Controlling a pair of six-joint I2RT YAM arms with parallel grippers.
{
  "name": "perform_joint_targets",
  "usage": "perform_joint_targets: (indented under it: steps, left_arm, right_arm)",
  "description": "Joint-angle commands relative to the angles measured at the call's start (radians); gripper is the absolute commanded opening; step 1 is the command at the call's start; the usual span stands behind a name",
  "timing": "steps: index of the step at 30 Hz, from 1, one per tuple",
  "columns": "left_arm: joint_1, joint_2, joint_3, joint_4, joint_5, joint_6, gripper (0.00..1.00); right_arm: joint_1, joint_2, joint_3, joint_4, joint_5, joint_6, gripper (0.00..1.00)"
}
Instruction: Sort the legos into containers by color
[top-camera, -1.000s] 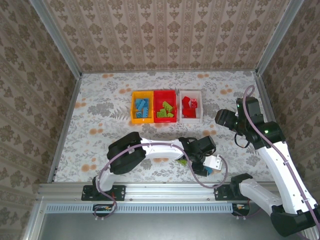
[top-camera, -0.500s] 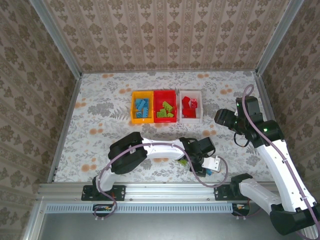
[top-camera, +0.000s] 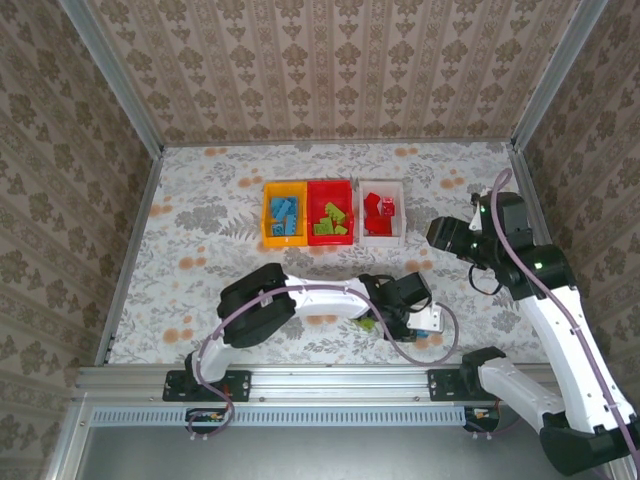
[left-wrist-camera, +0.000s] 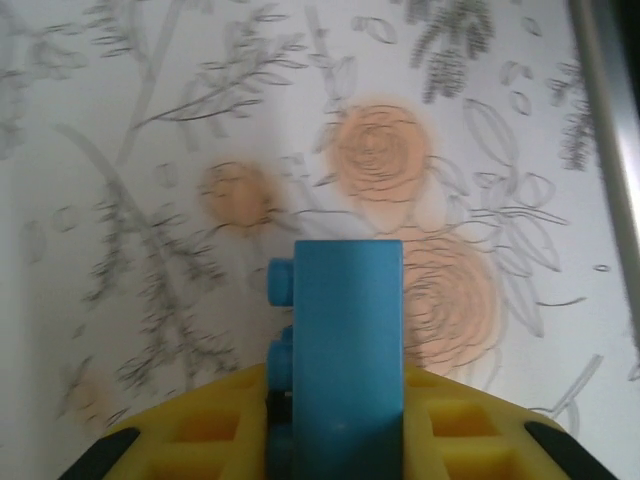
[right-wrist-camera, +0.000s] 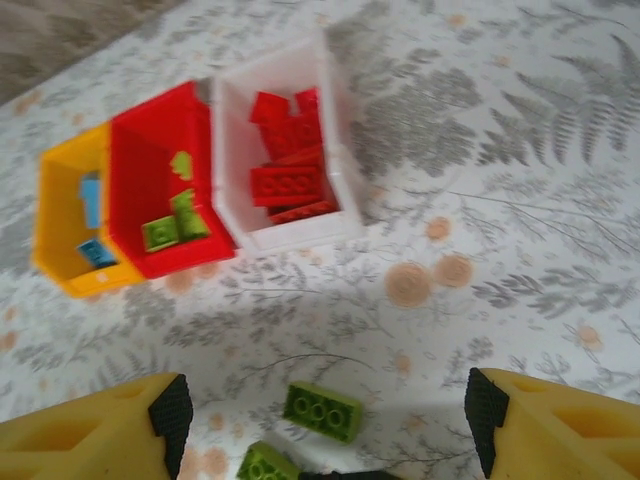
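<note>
Left tool (left-wrist-camera: 338, 420) grips a blue brick (left-wrist-camera: 348, 320), due next for the yellow-orange bin (top-camera: 283, 242); right tool (right-wrist-camera: 325, 415) hangs spread, empty.

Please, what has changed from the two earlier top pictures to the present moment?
The left gripper closed its jaws on the blue brick and shifted slightly away from the near edge of the table. The right gripper only drifted a little and is still open and empty. The three bins and the green brick on the table stayed put.
</note>
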Motion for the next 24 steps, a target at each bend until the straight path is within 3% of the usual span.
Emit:
perform_joint_targets:
  steps: [1,8,11,14,18,22,24]
  left_arm:
    - [0.043,-0.127,-0.024,0.048,-0.065,-0.106,0.21]
    - [0.114,-0.247,-0.094,0.04,-0.114,-0.199,0.21]
    - [0.174,-0.316,-0.143,0.039,-0.146,-0.259,0.21]
    - [0.254,-0.388,-0.176,0.016,-0.186,-0.319,0.21]
    - [0.386,-0.461,-0.191,-0.061,-0.254,-0.381,0.21]
    - [0.538,-0.472,-0.153,-0.189,-0.321,-0.445,0.21]
    - [0.613,-0.46,-0.124,-0.247,-0.329,-0.509,0.21]
  right_arm:
    - [-0.004,-0.055,0.092,-0.03,-0.12,-0.075,0.75]
    - [-0.004,-0.081,0.279,-0.321,-0.336,-0.08,0.73]
    - [-0.004,-0.091,0.291,-0.335,-0.482,-0.084,0.72]
    - [0.0,-0.105,0.24,-0.3,-0.531,-0.1,0.72]
    - [0.068,-0.066,0.156,-0.164,-0.458,-0.099,0.69]
    - [0.331,0.08,0.136,-0.008,-0.228,-0.124,0.69]
    - [0.41,0.174,0.145,0.06,-0.174,-0.121,0.69]
